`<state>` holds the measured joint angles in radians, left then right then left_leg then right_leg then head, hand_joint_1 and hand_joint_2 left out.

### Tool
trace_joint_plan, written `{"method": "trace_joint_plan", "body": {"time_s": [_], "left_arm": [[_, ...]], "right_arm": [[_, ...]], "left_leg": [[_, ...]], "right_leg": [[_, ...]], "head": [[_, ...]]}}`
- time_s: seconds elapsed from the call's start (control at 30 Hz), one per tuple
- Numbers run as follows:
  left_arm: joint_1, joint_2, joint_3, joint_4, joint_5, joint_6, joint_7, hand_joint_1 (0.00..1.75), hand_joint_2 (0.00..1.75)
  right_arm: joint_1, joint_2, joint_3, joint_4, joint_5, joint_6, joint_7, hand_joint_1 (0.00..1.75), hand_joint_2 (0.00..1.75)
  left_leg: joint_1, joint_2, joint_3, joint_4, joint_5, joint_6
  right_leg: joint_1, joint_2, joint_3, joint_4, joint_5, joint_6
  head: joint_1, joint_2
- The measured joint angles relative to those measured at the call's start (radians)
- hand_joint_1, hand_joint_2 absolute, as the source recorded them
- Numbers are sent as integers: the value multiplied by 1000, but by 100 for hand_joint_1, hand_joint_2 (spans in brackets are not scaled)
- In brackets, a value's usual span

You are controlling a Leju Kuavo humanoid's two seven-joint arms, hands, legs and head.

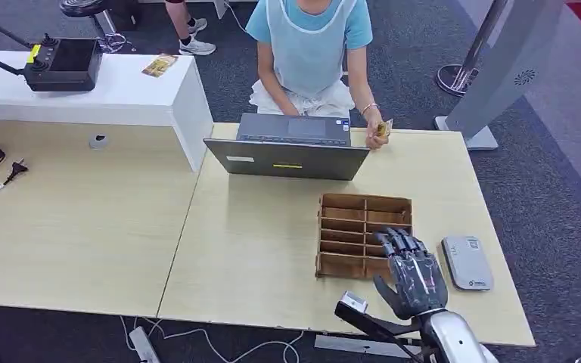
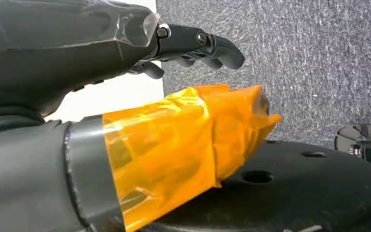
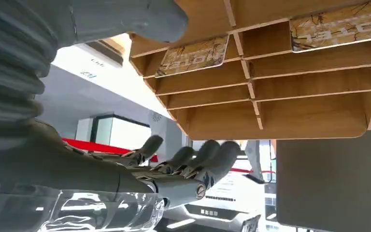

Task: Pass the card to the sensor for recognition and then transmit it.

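Observation:
A wooden slotted card box [image 1: 363, 204] stands on the light table, in front of a laptop. My right hand [image 1: 412, 272] hovers over the box's near right corner, fingers spread and empty. In the right wrist view two patterned cards [image 3: 193, 55] [image 3: 340, 26] lie in slots of the box [image 3: 290, 116], with my right hand's fingers [image 3: 188, 162] extended just off them. A grey card sensor [image 1: 467, 262] lies flat to the right of the hand. A person across the table holds another card [image 1: 383, 129]. My left hand [image 2: 125, 96] hangs over carpet, holding nothing, its thumb wrapped in orange film.
An open grey laptop [image 1: 291, 147] sits between the box and the seated person [image 1: 310, 45]. A white counter [image 1: 121, 94] with a black controller stands at the back left. A grey kiosk stand [image 1: 499, 68] rises at the back right. The table edge [image 1: 348, 327] runs just below my right hand.

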<state>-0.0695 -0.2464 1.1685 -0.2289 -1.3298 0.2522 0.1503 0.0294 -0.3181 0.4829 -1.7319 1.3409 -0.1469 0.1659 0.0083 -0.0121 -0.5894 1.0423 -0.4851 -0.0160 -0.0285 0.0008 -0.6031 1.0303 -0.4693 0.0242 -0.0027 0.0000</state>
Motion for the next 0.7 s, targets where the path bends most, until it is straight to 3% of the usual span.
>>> {"method": "trace_joint_plan", "body": {"time_s": [0.17, 0.33, 0.63, 0.7], "left_arm": [[0, 1, 0, 0, -1, 0, 0, 0, 0], [0, 3, 0, 0, -1, 0, -1, 0, 0], [0, 3, 1, 0, -1, 0, -4, 0, 0], [0, 3, 1, 0, -1, 0, -4, 0, 0]], "right_arm": [[0, 0, 0, 2, 8, 0, 0, 73, 175], [0, 0, 0, 2, 11, -1, -1, 77, 175], [0, 0, 0, 2, 18, -11, -7, 75, 175], [0, 0, 0, 2, 18, -13, -7, 54, 175]], "left_leg": [[0, 0, 0, 0, 0, 0], [0, 0, 0, 0, 0, 0], [0, 0, 0, 0, 0, 0], [0, 0, 0, 0, 0, 0]], "right_leg": [[0, 0, 0, 0, 0, 0], [0, 0, 0, 0, 0, 0], [0, 0, 0, 0, 0, 0], [0, 0, 0, 0, 0, 0]], "head": [[0, 0], [0, 0], [0, 0], [0, 0]]}}
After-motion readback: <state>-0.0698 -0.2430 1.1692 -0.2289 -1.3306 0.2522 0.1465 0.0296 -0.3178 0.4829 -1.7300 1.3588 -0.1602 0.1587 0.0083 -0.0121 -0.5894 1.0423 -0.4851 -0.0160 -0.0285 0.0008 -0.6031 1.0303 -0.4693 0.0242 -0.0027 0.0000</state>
